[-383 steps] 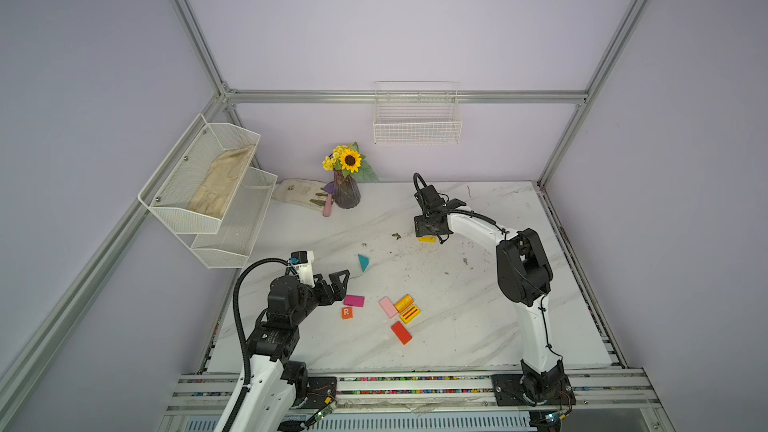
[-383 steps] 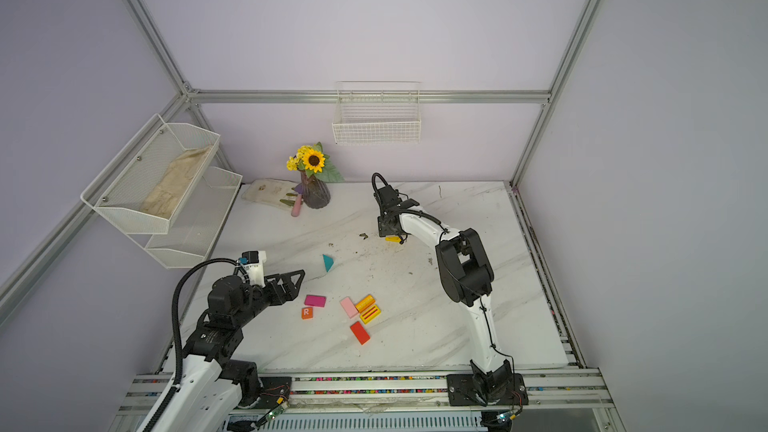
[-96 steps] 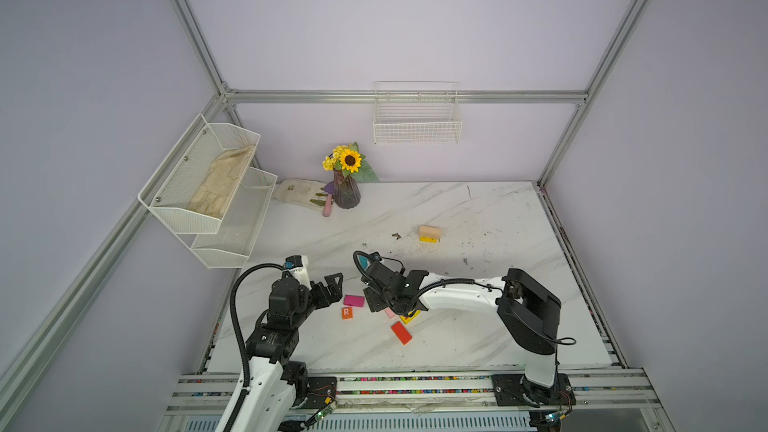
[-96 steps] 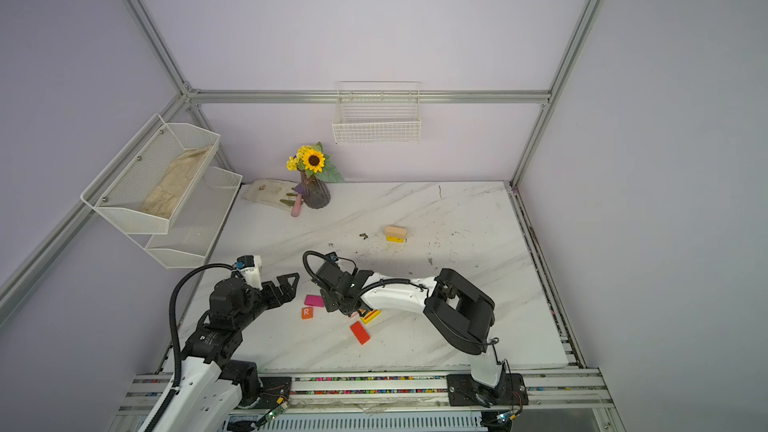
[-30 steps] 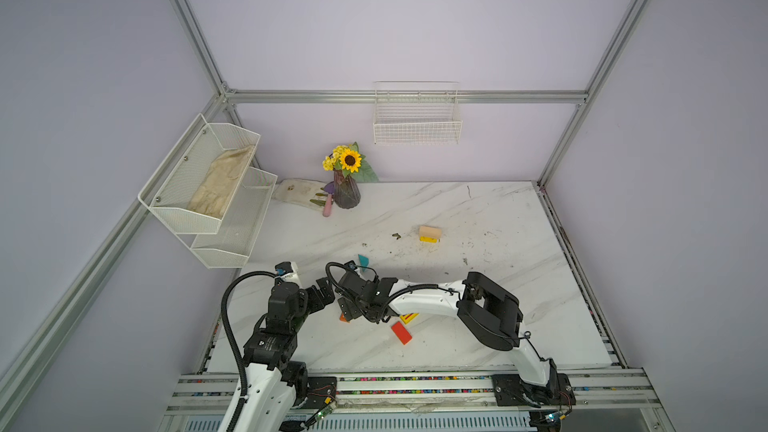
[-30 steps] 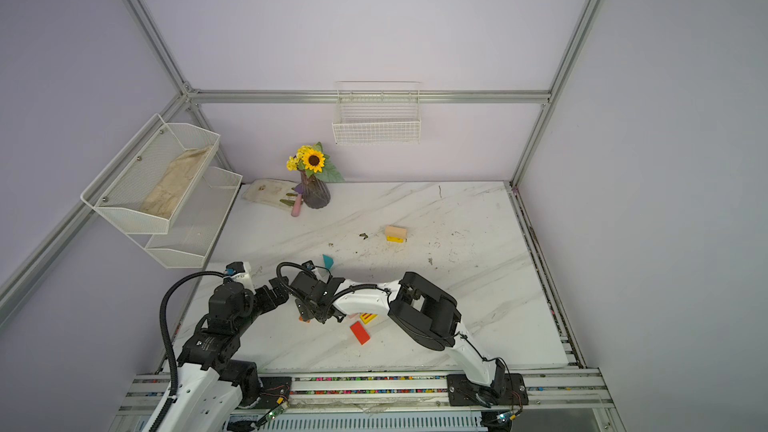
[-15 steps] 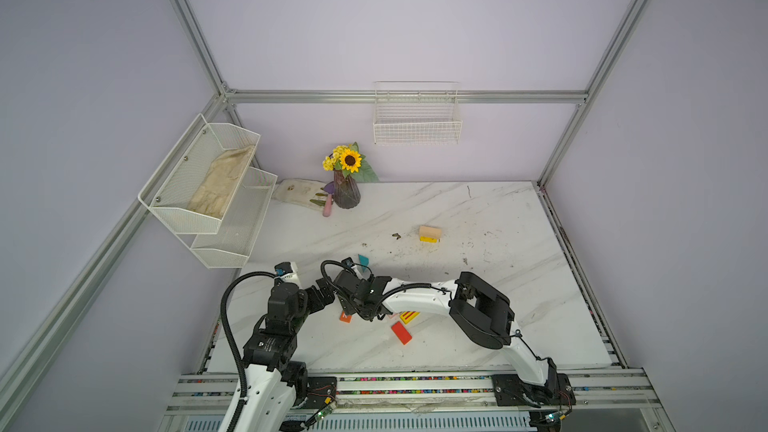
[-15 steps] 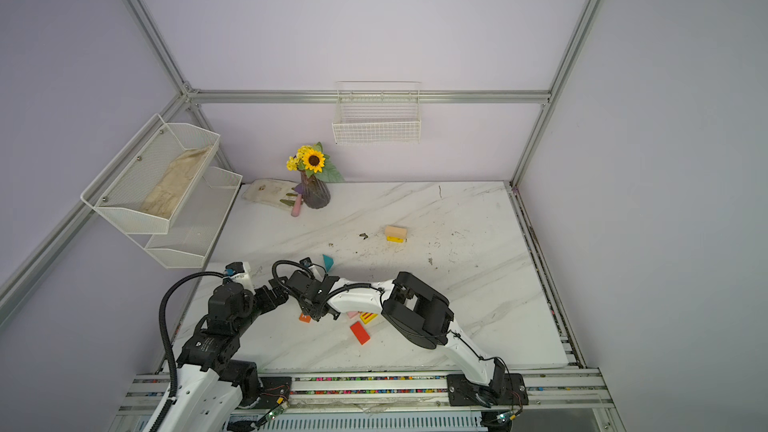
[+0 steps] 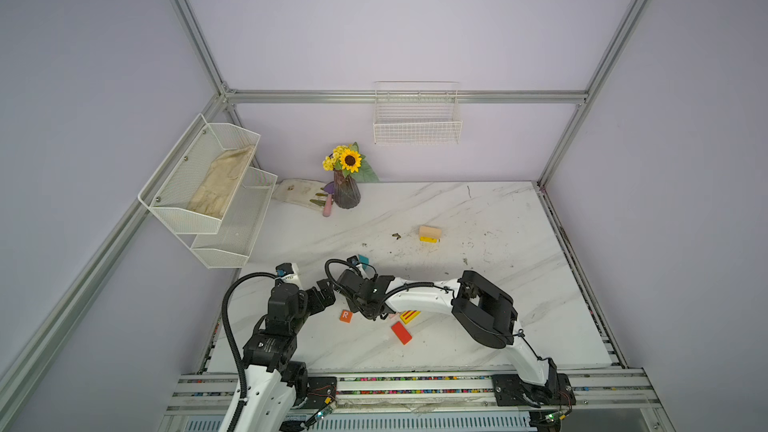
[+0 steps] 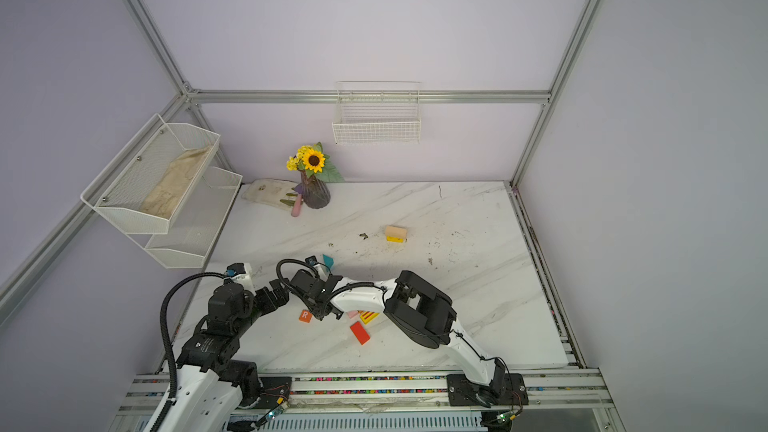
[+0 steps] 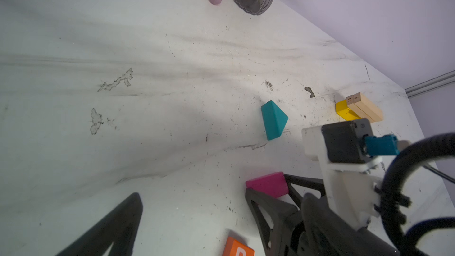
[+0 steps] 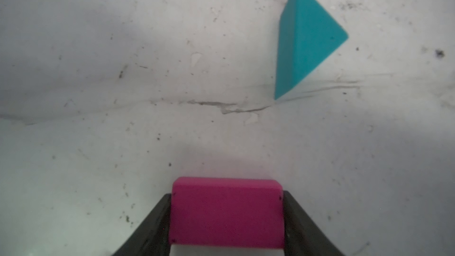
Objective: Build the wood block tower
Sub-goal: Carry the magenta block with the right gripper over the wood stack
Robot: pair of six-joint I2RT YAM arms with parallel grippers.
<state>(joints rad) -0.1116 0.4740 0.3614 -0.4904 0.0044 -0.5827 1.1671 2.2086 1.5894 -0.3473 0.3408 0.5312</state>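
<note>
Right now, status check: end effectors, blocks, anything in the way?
Left end effector open, empty. Right end effector closed on magenta block. Tower start, tan on yellow, stands farther back. Teal triangle nearby, clear of grip.

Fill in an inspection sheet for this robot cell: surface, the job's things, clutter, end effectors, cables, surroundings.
Surface: white marble table, scuffed and speckled with dirt.
Job's things: tan block stacked on yellow block at the far middle; teal triangle, orange R cube, red block and striped yellow slab lie loose near the arms.
Clutter: sunflower vase, pink-handled tool and pale mat in the far left corner.
End effectors: left end effector open, empty; right end effector closed on the magenta block.
Cables: black conduit loops beside the left arm; black cable loop over the right wrist.
Surroundings: wire basket on the back wall; two-tier wire shelf holding a beige cloth on the left wall.
</note>
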